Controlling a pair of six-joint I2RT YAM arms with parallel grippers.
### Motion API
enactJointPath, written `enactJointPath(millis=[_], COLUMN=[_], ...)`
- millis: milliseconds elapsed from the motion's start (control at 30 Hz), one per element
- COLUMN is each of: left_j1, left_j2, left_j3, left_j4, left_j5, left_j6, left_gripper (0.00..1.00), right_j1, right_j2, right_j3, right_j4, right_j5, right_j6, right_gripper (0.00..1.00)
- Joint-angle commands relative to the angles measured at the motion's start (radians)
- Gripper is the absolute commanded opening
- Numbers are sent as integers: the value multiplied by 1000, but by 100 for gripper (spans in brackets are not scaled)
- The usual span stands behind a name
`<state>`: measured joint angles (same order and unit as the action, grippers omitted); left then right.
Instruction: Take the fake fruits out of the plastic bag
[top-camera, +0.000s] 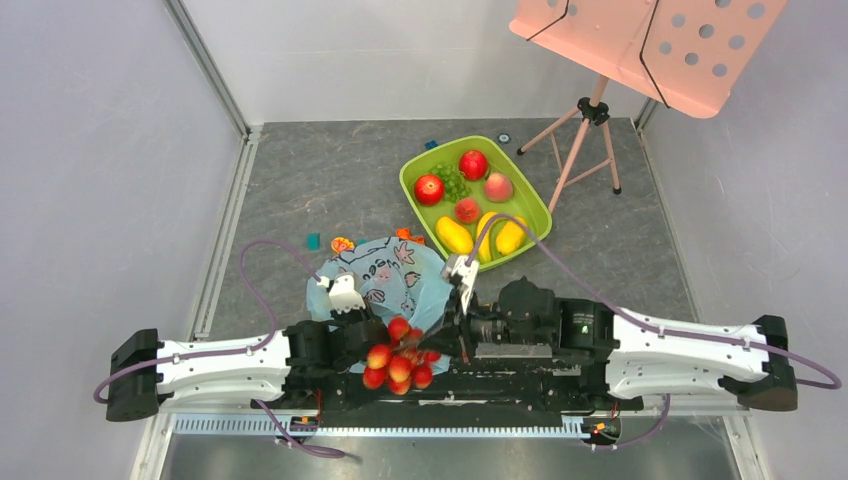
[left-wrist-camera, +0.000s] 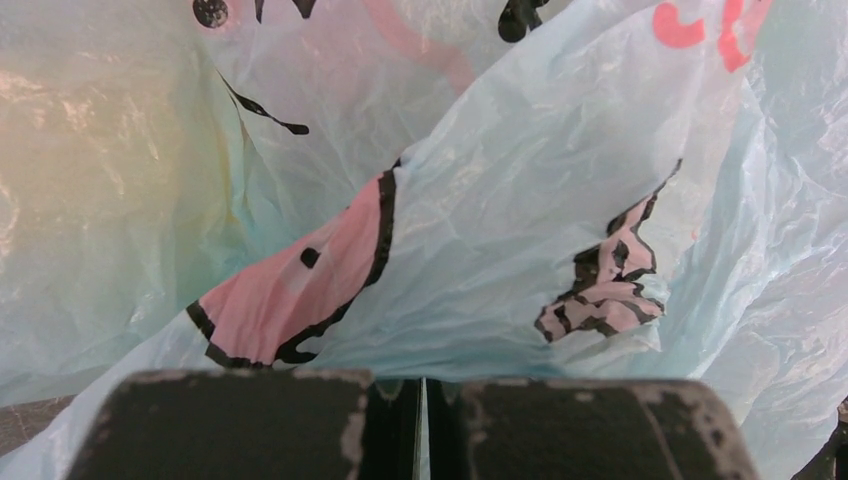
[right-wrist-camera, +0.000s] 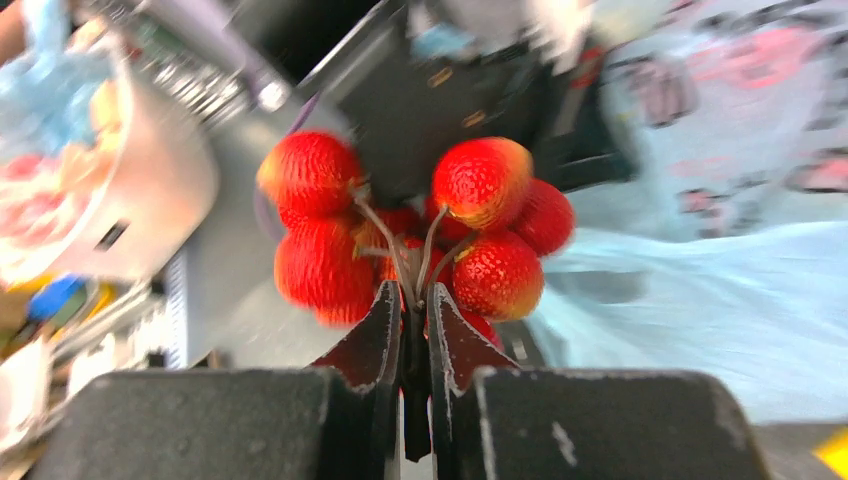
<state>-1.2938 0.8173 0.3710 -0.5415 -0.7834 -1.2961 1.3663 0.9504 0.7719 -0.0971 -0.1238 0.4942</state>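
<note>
We are seeing the left gripper (left-wrist-camera: 421, 420) shut tight on a fold of the plastic bag (left-wrist-camera: 500, 220), the thin blue film pinched between its fingers. The bag is lying crumpled on the grey desk (top-camera: 300, 190), near the arms' bases and a little left of centre. Just beside its near edge, a bunch of red strawberries (right-wrist-camera: 490, 185) is hanging above the arm bases. The right gripper (right-wrist-camera: 417, 325) is pinching the bunch's stems, jaws almost together. Farther right and back, a green tray (top-camera: 527, 207) is holding other fake fruits (top-camera: 455, 235): red, green, peach and yellow pieces. A pink music stand (top-camera: 650, 40) is standing at the far right.
</note>
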Motion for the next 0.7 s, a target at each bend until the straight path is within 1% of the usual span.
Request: enactJointPath(millis=[0,67,133,200,367,500,567,667], left_j1=[-5,-5,-5,-5,-5,-4,-6,-5], left_j2=[-8,-16,-25,-27,-33,-38,-39,-40], left_j3=[22,20,18,19,11,5,3,3], left_j4=[29,23,20,18,15,17,17,16], left_j5=[-33,-34,-36,-35,-30,-25,-24,-21], left_j6=[20,21,20,21,15,10,10,13], left_gripper=[2,2,2,2,2,2,2,2], right_j1=[-95,-167,-260,-324,-446,-552,-597,-653], right_j2=[-5,0,6,26,132,208,242,289], right_j3=[147,164,175,195,272,278,277,273], right_j4=[-233,-264,-265,-257,-254,-212,-194,-144], right_j5=[322,354,356,357,390,409,433,430], right_j6=[-61,-91,-122,-158,-233,-267,-280,-304], right_gripper=[0,0,0,0,0,0,0,0])
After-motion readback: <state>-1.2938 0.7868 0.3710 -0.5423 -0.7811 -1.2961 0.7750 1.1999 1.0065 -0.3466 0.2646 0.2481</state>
